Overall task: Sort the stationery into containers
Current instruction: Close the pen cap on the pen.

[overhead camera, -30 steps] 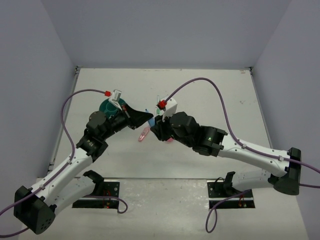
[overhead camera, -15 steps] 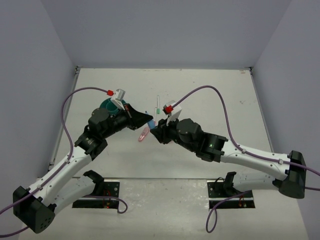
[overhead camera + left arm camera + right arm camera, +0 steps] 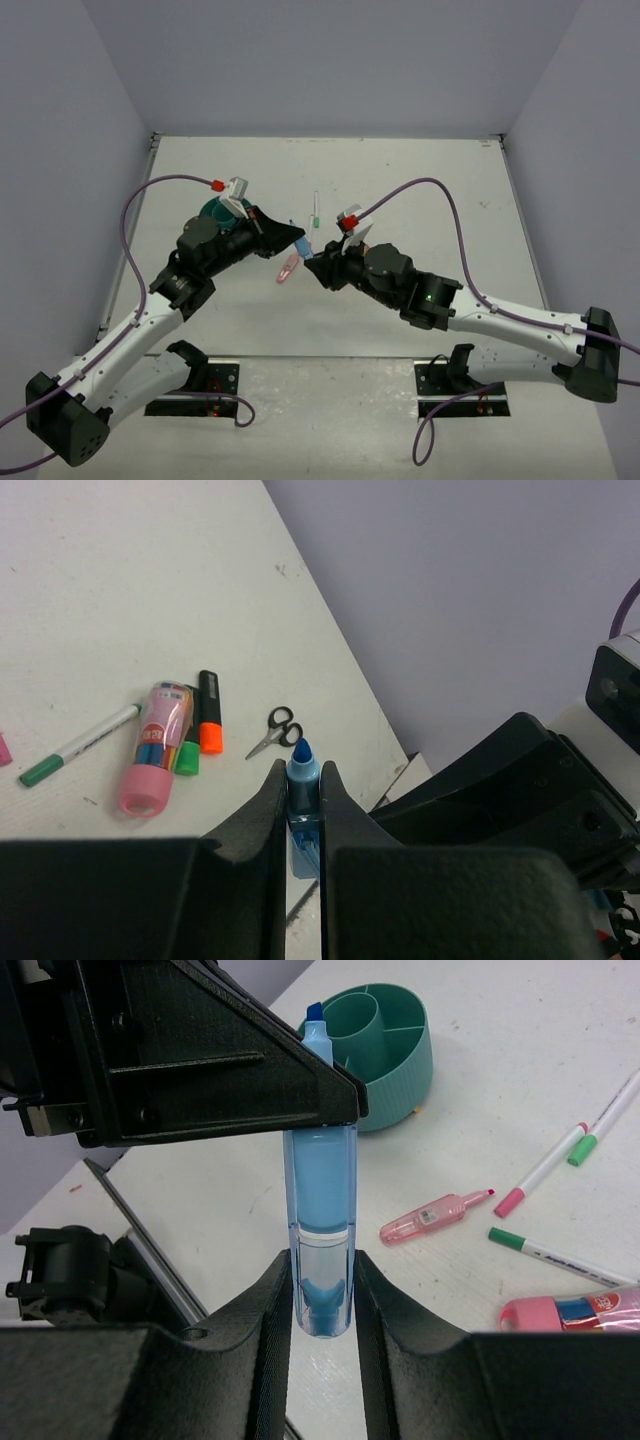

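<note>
A blue highlighter (image 3: pixel 321 1190) with a clear cap hangs in the air between both grippers; it also shows in the top view (image 3: pixel 303 248). My left gripper (image 3: pixel 303 780) is shut on its blue end (image 3: pixel 303 765). My right gripper (image 3: pixel 322 1280) is shut on its clear cap end. The round teal organiser (image 3: pixel 385 1050) stands behind the left gripper, partly hidden by it in the top view (image 3: pixel 212 212). On the table lie a pink stubby tube (image 3: pixel 155 750), a green highlighter (image 3: pixel 187 755), an orange highlighter (image 3: pixel 209 715) and small black-handled scissors (image 3: pixel 275 730).
A pink highlighter lies on the table below the grippers. Thin white pens lie near it: one with a pink cap (image 3: pixel 545 1170), one with a green cap (image 3: pixel 550 1255), and another further back (image 3: pixel 314 210). Side walls enclose the table.
My right gripper has turned while staying on the highlighter. My left gripper has hardly moved.
</note>
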`<state>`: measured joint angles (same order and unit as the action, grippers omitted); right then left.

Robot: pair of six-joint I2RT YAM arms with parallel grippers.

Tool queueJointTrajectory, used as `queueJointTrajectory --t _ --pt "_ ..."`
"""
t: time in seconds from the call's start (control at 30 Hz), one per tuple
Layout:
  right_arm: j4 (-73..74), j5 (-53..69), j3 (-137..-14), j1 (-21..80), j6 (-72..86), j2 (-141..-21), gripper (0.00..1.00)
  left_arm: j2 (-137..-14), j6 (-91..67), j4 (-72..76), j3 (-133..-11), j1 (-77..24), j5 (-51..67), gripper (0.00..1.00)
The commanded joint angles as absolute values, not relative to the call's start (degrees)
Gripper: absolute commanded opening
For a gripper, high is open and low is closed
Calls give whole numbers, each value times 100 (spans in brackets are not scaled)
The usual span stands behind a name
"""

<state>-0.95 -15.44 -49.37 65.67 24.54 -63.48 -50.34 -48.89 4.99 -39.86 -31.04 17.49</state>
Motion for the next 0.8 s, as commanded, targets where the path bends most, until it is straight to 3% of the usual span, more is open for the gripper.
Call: queueJointTrajectory --t 0.0,0.03,0.07,0.1,0.2,0.43,0.5,0.77 --pt "1183 -1021 -4630 6732 2533 -6284 14 -4807 -4903 2010 -4463 -2900 606 0" --pt "1183 -947 -4668 6732 2517 -6284 34 -4817 -4927 2111 -4419 -2900 731 0" --pt "1218 -925 -4738 6732 2538 -6284 66 -4824 -4962 2260 -4341 -2900 880 0" --pt "1311 -945 -4791 6725 2585 -6277 79 -4825 -4966 2351 -4288 -2900 963 0" --pt "1446 -1010 -4920 6724 2690 -6124 90 -4839 -4910 2725 -4151 -2894 1354 0" --pt "1343 -870 -5019 6717 3085 -5551 82 -4834 -4737 3074 -3929 -2900 1894 0" --pt "1191 -671 -5061 6575 3192 -5439 76 -4862 -4851 3204 -3857 -2900 2082 0" --pt "61 1586 -5169 5268 3914 -5393 59 -5018 -5323 3756 -3655 -2912 2918 0"
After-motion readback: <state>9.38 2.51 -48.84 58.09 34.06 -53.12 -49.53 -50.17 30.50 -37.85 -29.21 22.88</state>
